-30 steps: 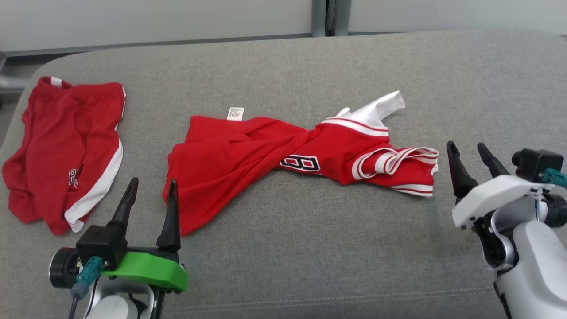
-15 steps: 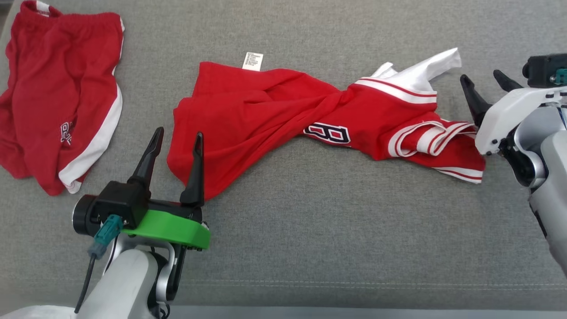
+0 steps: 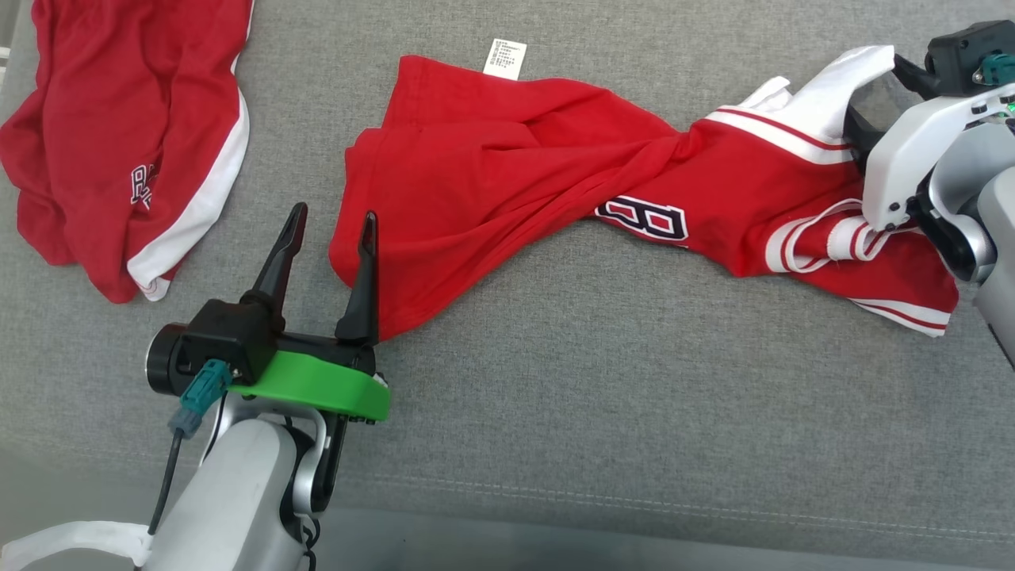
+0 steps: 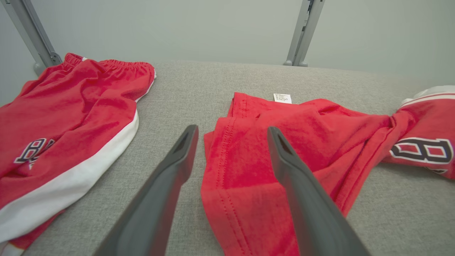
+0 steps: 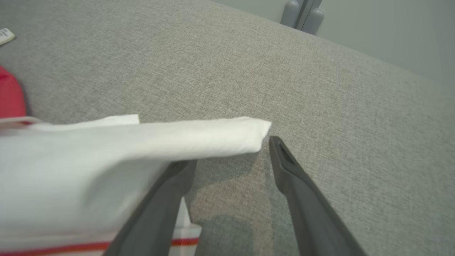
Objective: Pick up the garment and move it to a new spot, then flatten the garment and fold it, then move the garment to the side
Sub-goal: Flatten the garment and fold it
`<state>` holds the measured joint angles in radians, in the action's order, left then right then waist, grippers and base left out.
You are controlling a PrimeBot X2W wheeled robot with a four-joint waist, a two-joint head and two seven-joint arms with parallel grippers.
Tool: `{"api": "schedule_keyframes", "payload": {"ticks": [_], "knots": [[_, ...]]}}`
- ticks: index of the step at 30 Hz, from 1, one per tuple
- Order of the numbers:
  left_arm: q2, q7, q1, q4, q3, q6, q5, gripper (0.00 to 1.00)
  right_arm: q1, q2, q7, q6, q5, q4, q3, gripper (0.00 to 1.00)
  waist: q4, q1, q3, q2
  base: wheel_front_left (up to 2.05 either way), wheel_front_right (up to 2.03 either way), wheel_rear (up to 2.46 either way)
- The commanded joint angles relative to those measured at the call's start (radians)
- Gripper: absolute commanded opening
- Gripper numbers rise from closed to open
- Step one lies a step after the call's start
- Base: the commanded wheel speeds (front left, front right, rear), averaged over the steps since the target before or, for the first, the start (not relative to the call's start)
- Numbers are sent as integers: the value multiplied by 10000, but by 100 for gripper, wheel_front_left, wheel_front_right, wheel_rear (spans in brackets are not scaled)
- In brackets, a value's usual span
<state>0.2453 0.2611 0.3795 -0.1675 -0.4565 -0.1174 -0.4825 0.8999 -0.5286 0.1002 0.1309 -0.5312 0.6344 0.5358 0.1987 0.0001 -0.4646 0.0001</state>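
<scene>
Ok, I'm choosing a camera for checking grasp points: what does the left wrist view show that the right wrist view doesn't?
Left wrist, not right wrist: the red shorts, the red hem of the jersey seen between the open left gripper's fingers, and its black-and-white print. Right wrist, not left: the jersey's white flap hiding one fingertip of the open right gripper. Both: the care label and the grey cushion.

Head view: shorts (image 3: 119,119) cut off at top edge; print on tag (image 3: 505,58) of jersey (image 3: 492,159) too sm. to read. Right wrist view: blurred white sleeve (image 5: 106,156) hides one fingertip of my right pincer (image 5: 231,153), & rest of jersey runs off left edge.
</scene>
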Motion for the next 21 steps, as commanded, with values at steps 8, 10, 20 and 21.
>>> {"api": "schedule_keyframes", "payload": {"ticks": [8, 10, 20, 21], "knots": [[-283, 55, 123, -106, 209, 218, 257, 100, 808, -566, -420, -6, 457, 271, 1233, 100, -10, -1, 31, -1, 0, 0, 0], [-333, 44, 90, -97, 250, 286, 269, 100, 951, -673, -443, -6, 630, 250, 1702, 100, -26, -1, 36, -1, 0, 0, 0], [-566, 42, -16, -177, 561, 485, 566, 100, 1574, -937, -1070, -8, 969, 475, 3266, 0, -100, -1, 148, -1, 0, 0, 0], [-583, 43, -50, -178, 588, 503, 578, 100, 1526, -926, -1162, -8, 877, 499, 3301, 0, -124, -1, 178, -1, 0, 0, 0]]}}
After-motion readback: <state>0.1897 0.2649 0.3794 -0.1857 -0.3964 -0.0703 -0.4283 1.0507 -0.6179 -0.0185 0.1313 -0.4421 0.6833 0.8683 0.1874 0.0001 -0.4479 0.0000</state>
